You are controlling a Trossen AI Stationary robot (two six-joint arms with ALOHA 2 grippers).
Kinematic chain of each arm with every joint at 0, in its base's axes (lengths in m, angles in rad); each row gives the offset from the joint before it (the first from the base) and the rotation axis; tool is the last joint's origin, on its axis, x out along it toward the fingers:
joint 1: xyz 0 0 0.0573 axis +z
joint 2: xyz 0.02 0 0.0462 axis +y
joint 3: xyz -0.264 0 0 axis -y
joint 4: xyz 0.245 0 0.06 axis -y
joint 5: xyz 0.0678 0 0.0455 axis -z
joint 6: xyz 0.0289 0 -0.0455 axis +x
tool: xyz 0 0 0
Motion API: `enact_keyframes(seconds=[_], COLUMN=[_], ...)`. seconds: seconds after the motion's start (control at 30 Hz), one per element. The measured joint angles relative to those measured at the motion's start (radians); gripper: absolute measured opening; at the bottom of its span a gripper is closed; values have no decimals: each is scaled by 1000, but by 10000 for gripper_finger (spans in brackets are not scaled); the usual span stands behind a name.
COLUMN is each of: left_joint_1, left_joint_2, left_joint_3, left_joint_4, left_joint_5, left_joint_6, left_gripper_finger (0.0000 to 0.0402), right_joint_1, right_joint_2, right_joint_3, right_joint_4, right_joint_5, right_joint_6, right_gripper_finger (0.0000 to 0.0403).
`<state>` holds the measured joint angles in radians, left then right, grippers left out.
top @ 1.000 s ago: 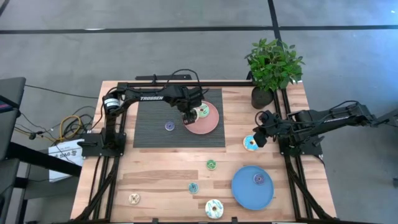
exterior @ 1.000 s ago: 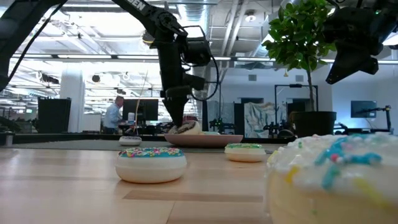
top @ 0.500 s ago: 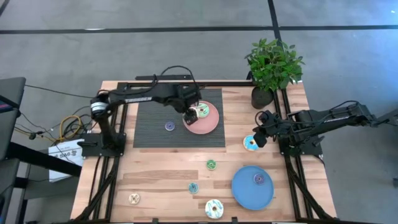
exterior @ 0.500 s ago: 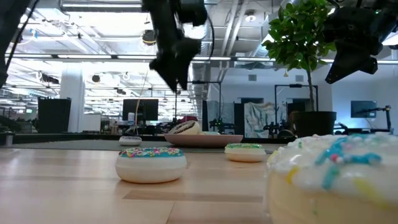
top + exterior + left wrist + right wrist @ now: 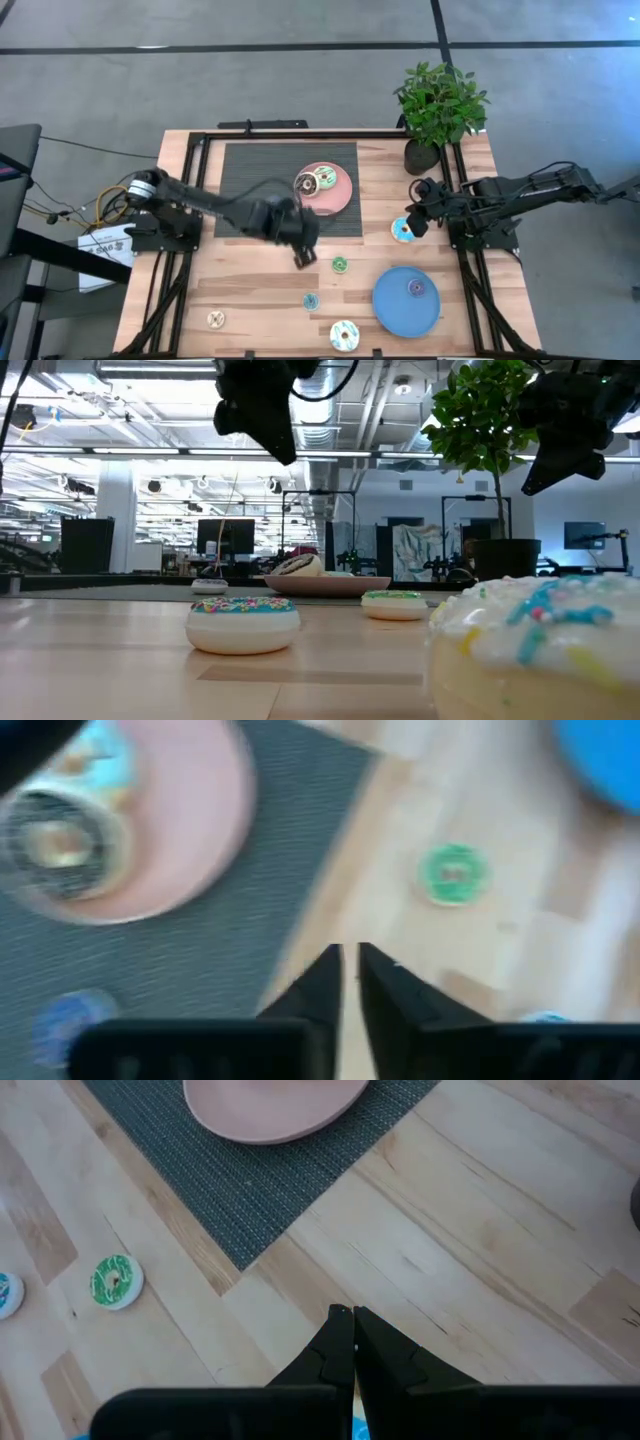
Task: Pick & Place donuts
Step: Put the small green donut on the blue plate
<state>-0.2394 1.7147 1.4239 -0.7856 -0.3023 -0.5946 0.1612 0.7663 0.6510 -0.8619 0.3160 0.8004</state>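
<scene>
My left gripper [image 5: 305, 256] hangs shut and holds nothing. It is above the bare wood just past the mat's near right corner, left of a small green donut [image 5: 340, 264]. The left wrist view shows the shut fingers [image 5: 350, 960] and that green donut [image 5: 453, 873]. A brown donut [image 5: 306, 183] and a white-green donut [image 5: 325, 179] lie on the pink plate [image 5: 340, 200]. At the table's right, my right gripper [image 5: 418, 222] waits shut beside a large blue-iced donut [image 5: 402, 231]. A purple donut [image 5: 416, 288] lies on the blue plate [image 5: 400, 310].
Loose on the near wood lie a small blue donut [image 5: 311, 301], a cream donut [image 5: 216, 319] and a large white donut [image 5: 344, 335]. A dark ribbed mat [image 5: 240, 170] lies under the pink plate. A potted plant [image 5: 440, 105] stands at the far right corner.
My left gripper has risen off the pink plate and swung toward the table's near edge. It now hangs over the wood beside the green donut. The brown donut stays lying on the pink plate.
</scene>
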Motion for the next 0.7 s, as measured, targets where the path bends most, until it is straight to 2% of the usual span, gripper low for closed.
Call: enact_keyframes(seconds=[0.07, 0.17, 0.3, 0.53, 0.63, 0.7], left_joint_1=[-51, -116, -157, -157, -160, -163], left_joint_2=[-1, -18, -76, -292, -411, -487], left_joint_3=[-39, -101, -220, -502, -604, -662], left_joint_4=[59, 139, 243, 512, 553, 570], left_joint_5=[-9, -78, -112, -71, -69, -54], left_joint_6=[-6, -5, -5, 11, 9, 24], left_gripper_finger=[10, 4, 1, 0, 0, 0], right_joint_1=[8, 52, 121, 178, 179, 177], right_joint_2=[9, 28, 123, 489, 647, 747], right_joint_3=[0, 0, 48, 272, 406, 508], right_joint_4=[48, 182, 301, 262, 174, 47], right_joint_5=[-8, -24, -16, 2, 0, 0], right_joint_6=[-57, -163, -196, -197, -148, -115], right_gripper_finger=[0, 0, 0, 0, 0, 0])
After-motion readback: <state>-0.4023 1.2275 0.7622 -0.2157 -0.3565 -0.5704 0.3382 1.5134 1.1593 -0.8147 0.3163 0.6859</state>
